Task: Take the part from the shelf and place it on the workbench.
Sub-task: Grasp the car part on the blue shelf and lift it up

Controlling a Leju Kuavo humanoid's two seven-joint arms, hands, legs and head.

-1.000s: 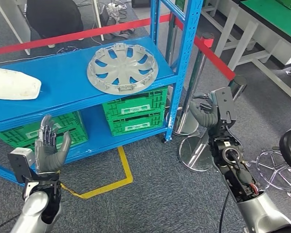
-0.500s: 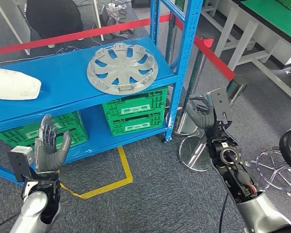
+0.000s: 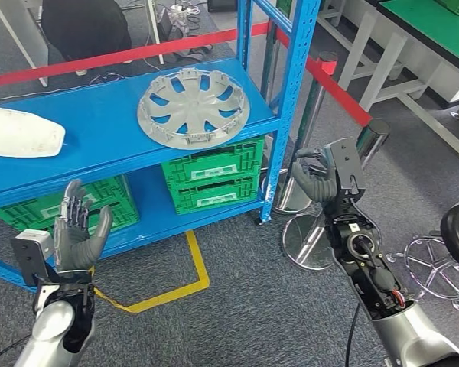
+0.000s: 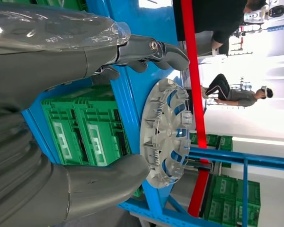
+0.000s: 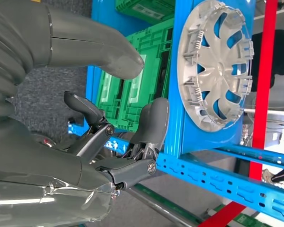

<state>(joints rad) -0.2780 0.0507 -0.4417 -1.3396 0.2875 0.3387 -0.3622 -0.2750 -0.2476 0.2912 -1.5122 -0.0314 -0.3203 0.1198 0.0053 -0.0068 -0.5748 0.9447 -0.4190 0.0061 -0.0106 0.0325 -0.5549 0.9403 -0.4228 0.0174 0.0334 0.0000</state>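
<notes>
The left hand point(image 3: 77, 233) is raised in front of the blue shelf's point(image 3: 100, 134) lower left part, palm turned inward, fingers spread and upright, holding nothing. The right hand point(image 3: 317, 177) sits off the shelf's right end, beside the blue upright post point(image 3: 288, 107), its fingers loosely parted and curled a little, with nothing in its grasp; in the right wrist view the thumb point(image 5: 97, 45) and the darker fingers point(image 5: 153, 123) stand apart with open space between them.

The part, a silver wheel cover point(image 3: 193, 107), lies flat on the upper blue shelf board near its right end, inner side up with its ribs and clips showing. It is apart from both hands. A white moulded part point(image 3: 22, 134) rests on the same board at the far left. Green plastic crates point(image 3: 213, 176) sit on the lower board beneath the wheel cover.

A red barrier belt point(image 3: 129, 53) runs behind the shelf and on to a chrome stanchion point(image 3: 308, 160) at the right. A worktop with a green surface point(image 3: 441, 34) stands at the upper right. Yellow tape point(image 3: 195, 264) marks the grey carpet
</notes>
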